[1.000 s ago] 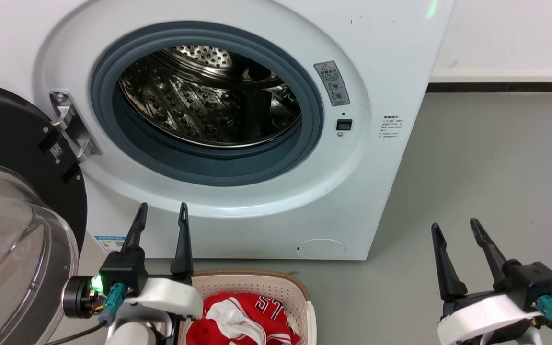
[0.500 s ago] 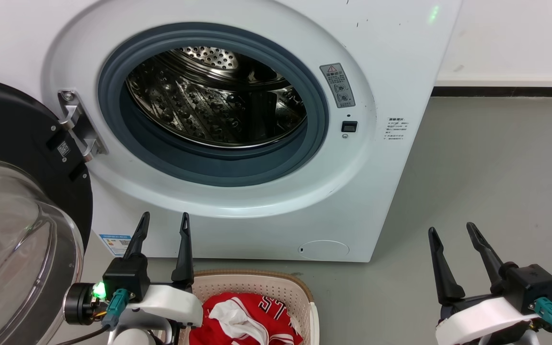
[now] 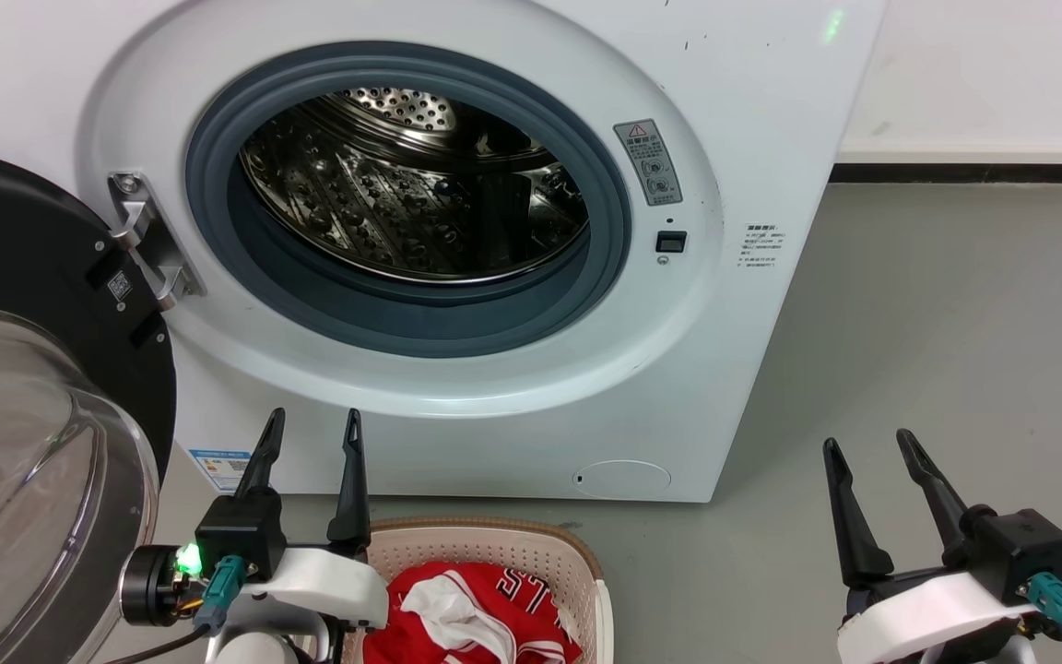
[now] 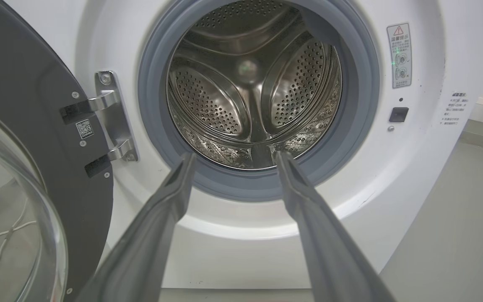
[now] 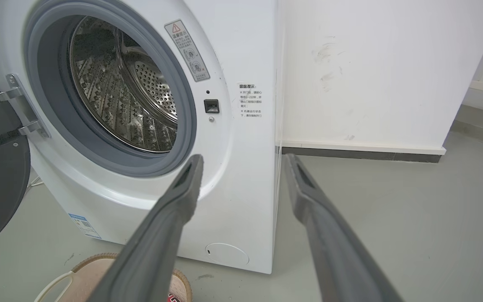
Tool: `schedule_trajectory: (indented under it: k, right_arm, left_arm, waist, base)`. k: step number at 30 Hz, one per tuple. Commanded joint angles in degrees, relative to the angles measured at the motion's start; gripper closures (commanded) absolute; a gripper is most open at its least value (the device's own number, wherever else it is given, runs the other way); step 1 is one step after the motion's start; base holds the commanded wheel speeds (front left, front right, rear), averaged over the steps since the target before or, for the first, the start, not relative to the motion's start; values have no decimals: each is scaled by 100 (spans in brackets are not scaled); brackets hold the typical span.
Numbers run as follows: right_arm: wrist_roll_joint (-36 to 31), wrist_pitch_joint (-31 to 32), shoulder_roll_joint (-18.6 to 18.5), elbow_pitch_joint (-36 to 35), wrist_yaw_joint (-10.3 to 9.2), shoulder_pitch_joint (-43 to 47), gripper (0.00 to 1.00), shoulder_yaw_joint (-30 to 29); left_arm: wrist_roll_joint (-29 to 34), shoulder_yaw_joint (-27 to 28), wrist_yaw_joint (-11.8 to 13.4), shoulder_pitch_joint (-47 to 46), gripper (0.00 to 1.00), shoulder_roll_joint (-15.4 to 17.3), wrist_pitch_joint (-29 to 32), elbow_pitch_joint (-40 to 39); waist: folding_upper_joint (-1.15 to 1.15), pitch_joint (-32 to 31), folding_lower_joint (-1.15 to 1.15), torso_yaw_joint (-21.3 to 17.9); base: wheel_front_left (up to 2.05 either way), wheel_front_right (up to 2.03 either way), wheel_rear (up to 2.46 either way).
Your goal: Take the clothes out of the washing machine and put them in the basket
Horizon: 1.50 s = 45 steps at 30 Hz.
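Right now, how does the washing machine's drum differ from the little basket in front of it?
The drum is shiny steel and looks empty; the basket is cream plastic and holds red clothes. The drum sits in the big washing machine, opening sideways; the much smaller basket sits on the floor, open on top. Both are full of small holes.

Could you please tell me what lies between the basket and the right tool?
Bare grey floor: in the head view, nothing sits between the basket and the open right tool.
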Motion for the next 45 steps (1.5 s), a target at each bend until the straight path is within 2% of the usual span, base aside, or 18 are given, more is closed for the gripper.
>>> schedule_trajectory:
  k: [1, 2, 3, 7, 8, 9, 20, 45]
  right_arm:
    - [23, -10, -6, 6, -4, 32, 0, 6]
    - [28, -13, -6, 13, -4, 25, 0, 4]
    - [32, -16, -6, 16, -4, 20, 100, 2]
    - [67, -1, 2, 159, 0, 57, 100, 16]
    - [194, 3, 0, 155, 0, 61, 100, 18]
    - [596, 41, -27, 192, 0, 28, 100, 7]
    - [1909, 172, -109, 384, 0, -138, 100, -22]
    - [4258, 450, -195, 687, -1, -385, 100, -135]
  left_arm:
    - [-32, -15, 25, 1, 0, 0, -9, -11]
    - [-36, -21, 33, -1, 0, 2, -9, -23]
    - [-35, -27, 25, -7, 100, 9, -10, -40]
    - [-91, 8, -19, 78, 100, -19, 37, 147]
    - [-206, 41, -35, 62, 100, -24, 78, 165]
    - [-561, 113, -82, 42, 100, -37, 182, 186]
    - [-1756, 291, -241, 40, 100, -82, 462, 175]
    - [-3961, 651, -537, -11, 100, -169, 1010, 203]
  waist:
    - [0, 4, 0, -1]
    - [0, 10, 0, -4]
    - [0, 18, 0, -6]
    - [0, 15, 0, -7]
    - [0, 14, 0, -7]
    - [0, 10, 0, -6]
    - [0, -5, 0, -8]
    - [0, -38, 0, -10]
  base:
    - [0, 0, 0]
    - [0, 0, 0]
    - [0, 0, 0]
    - [0, 0, 0]
    - [0, 0, 0]
    - [0, 0, 0]
    - [0, 0, 0]
    - [0, 0, 0]
